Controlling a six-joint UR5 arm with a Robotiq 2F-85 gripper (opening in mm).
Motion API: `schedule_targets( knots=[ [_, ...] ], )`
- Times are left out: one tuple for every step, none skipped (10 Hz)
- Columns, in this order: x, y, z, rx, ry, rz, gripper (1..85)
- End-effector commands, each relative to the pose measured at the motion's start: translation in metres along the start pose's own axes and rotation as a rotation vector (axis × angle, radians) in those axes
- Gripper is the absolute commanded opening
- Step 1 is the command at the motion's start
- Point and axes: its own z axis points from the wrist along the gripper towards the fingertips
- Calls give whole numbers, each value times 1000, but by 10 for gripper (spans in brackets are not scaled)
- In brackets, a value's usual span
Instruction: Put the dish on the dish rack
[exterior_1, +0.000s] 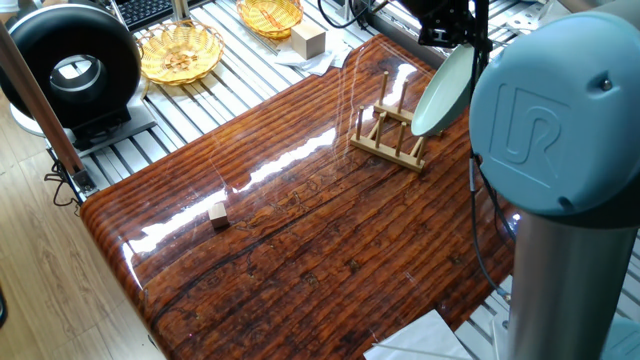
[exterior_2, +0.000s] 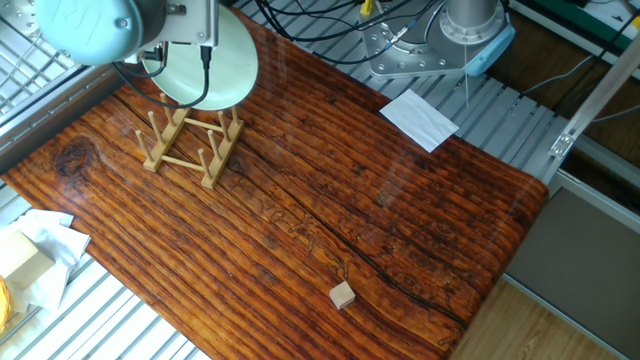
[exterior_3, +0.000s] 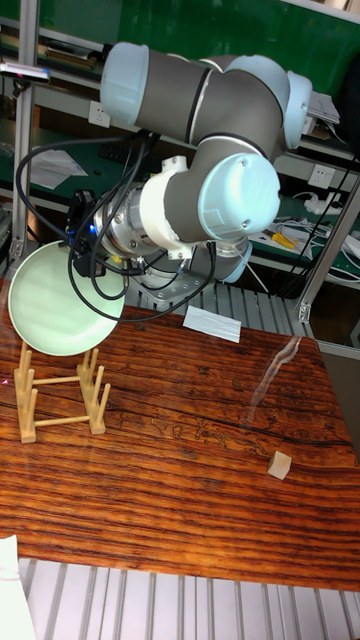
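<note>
Dish (exterior_3: 60, 300) held on edge, nearly upright, above the dish rack (exterior_3: 58, 392); mint-green face toward the tall fixed view. Its lower rim hangs among the tips of the far pegs — touching or not, cannot tell. In one fixed view the dish (exterior_1: 443, 88) is seen almost edge-on, tilted, just right of the rack (exterior_1: 391, 137).

Hand (exterior_3: 84, 252) grasps the dish at its upper right rim in the tall fixed view; the fingers are mostly hidden behind cables and the wrist. In the other fixed view the arm's blue elbow cap covers the hand, with only the dish (exterior_2: 215, 68) showing below it, over the rack (exterior_2: 192, 146).

Rack stands on the dark striped wooden desk (exterior_2: 400, 230), toward its far left corner in that view. Small wooden cube (exterior_2: 343, 295) near the desk's near edge, well apart from the rack. White paper sheet (exterior_2: 419, 118) on the far right edge.
</note>
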Motion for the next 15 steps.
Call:
schedule_targets(
  knots=[
    [-3,-1,1,4,-10,-14,10],
    [-4,-2,1,6,-15,-21,10],
    [-5,-2,1,6,-19,-28,10],
    [-6,-2,1,5,-22,-32,10],
    [-8,-2,2,7,-29,-37,10],
    [-8,-2,2,7,-29,-40,10],
    [-9,-2,1,6,-32,-46,10],
    [-9,-1,1,2,-35,-60,10],
    [-9,1,1,-7,-35,-73,10],
    [-8,4,1,-17,-32,-76,10],
    [-9,3,1,-14,-34,-77,10],
    [-9,3,1,-15,-35,-82,10],
    [-11,3,1,-15,-39,-90,10],
    [-11,3,1,-17,-39,-99,10],
    [-9,6,2,-29,-34,-100,10]
  ],
)
